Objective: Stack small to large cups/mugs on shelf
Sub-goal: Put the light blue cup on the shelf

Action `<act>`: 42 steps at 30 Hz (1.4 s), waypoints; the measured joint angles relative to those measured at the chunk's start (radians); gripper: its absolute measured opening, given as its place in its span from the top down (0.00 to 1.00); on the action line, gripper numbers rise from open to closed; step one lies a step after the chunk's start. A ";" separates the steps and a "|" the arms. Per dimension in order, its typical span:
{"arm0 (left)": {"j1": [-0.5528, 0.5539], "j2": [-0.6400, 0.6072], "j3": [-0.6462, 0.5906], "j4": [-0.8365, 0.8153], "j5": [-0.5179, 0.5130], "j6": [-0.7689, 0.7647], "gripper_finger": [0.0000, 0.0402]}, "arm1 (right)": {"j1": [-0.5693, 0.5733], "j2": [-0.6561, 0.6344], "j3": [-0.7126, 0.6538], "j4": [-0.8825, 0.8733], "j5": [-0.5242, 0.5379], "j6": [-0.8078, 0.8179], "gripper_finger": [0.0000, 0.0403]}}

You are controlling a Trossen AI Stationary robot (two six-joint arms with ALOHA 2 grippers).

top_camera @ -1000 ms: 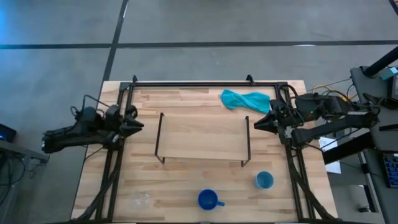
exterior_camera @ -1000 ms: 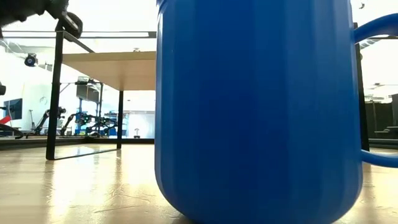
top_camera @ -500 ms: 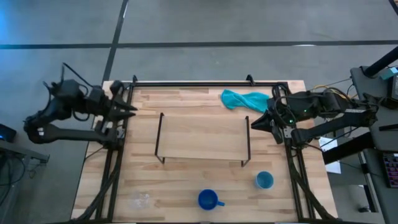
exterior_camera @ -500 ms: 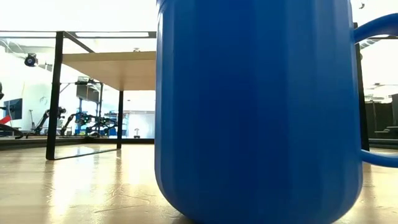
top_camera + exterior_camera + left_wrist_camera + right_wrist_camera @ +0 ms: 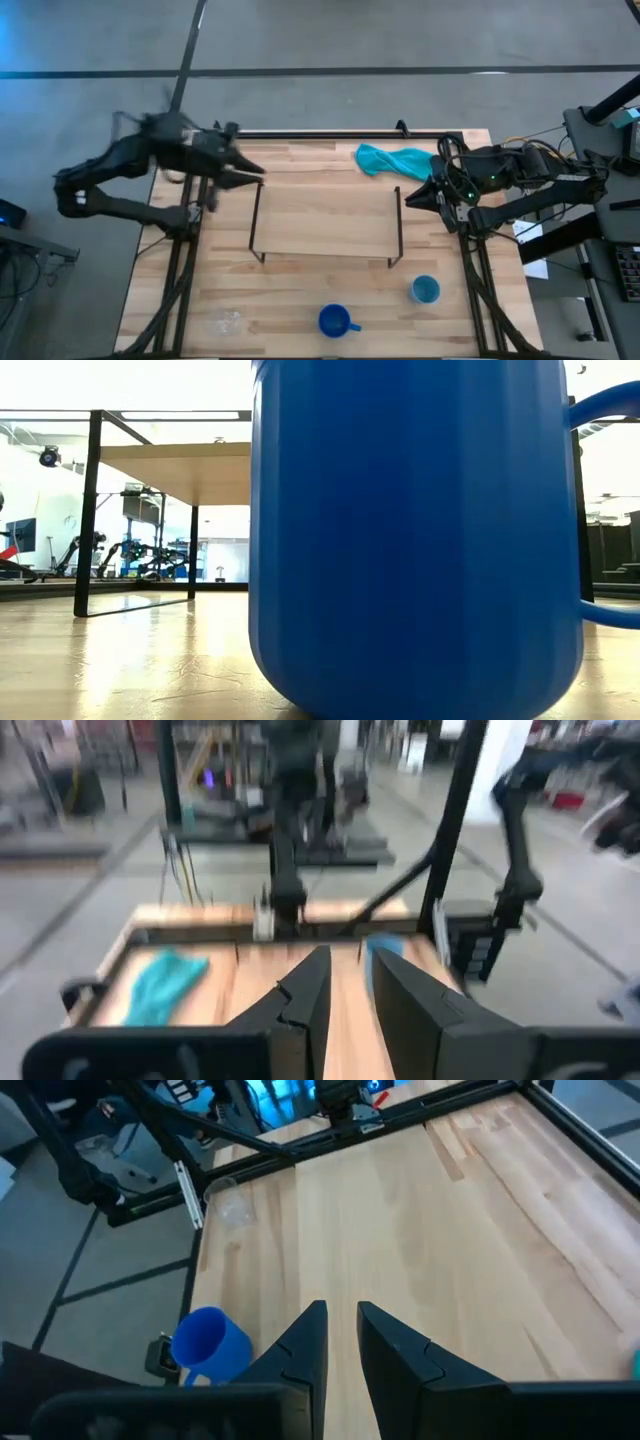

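Observation:
The shelf (image 5: 325,222) stands mid-table on its thin black wire legs and also shows in the low view (image 5: 180,460). The dark blue mug (image 5: 337,321) stands at the near edge and fills the low view (image 5: 415,530). The light blue cup (image 5: 425,290) stands near right. The clear glass mug (image 5: 228,322) stands near left. My left gripper (image 5: 258,172) is open and empty, raised by the shelf's far left corner. My right gripper (image 5: 408,200) is part open and empty at the shelf's right end. The right wrist view shows the blue mug (image 5: 210,1342) and the glass mug (image 5: 232,1205).
A teal cloth (image 5: 395,158) lies at the far right of the table and shows in the left wrist view (image 5: 160,982). A large black metal frame (image 5: 330,133) runs along the far edge and down both sides. Bare wood lies between the shelf and the cups.
My left gripper has risen from the table's left edge, gone toward the far edge and then swung right toward the shelf's far left corner, leaving the low view. It moves fast and shows blurred. The cups and shelf have stayed put.

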 joint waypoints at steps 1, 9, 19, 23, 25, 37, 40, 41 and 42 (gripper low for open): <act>0.000 0.018 0.000 0.001 -0.001 0.000 0.84 | 0.000 0.000 0.000 0.000 -0.018 0.024 0.87; 0.000 0.116 0.040 0.027 0.000 -0.021 0.84 | 0.011 0.013 -0.003 -0.060 -0.096 0.137 0.87; 0.000 0.150 0.144 0.029 0.004 -0.026 0.84 | 0.011 0.084 0.012 -0.354 -0.310 0.295 0.86; 0.000 0.134 0.148 0.024 0.004 -0.026 0.84 | 0.011 0.103 0.013 -0.431 -0.466 0.378 0.86; 0.000 0.120 0.150 0.028 0.004 -0.026 0.84 | 0.012 0.114 0.013 -0.466 -0.506 0.371 0.86; 0.000 0.102 0.150 0.025 0.011 -0.018 0.84 | 0.011 0.206 -0.009 -0.554 -0.485 0.255 0.86; 0.000 0.100 0.150 0.025 0.029 -0.017 0.84 | 0.011 0.235 -0.014 -0.610 -0.486 0.183 0.86; 0.000 0.098 0.150 0.025 0.031 -0.018 0.84 | 0.011 0.250 -0.015 -0.643 -0.487 0.175 0.86; 0.000 0.097 0.150 0.025 0.031 -0.018 0.84 | 0.011 0.264 -0.017 -0.675 -0.490 0.174 0.86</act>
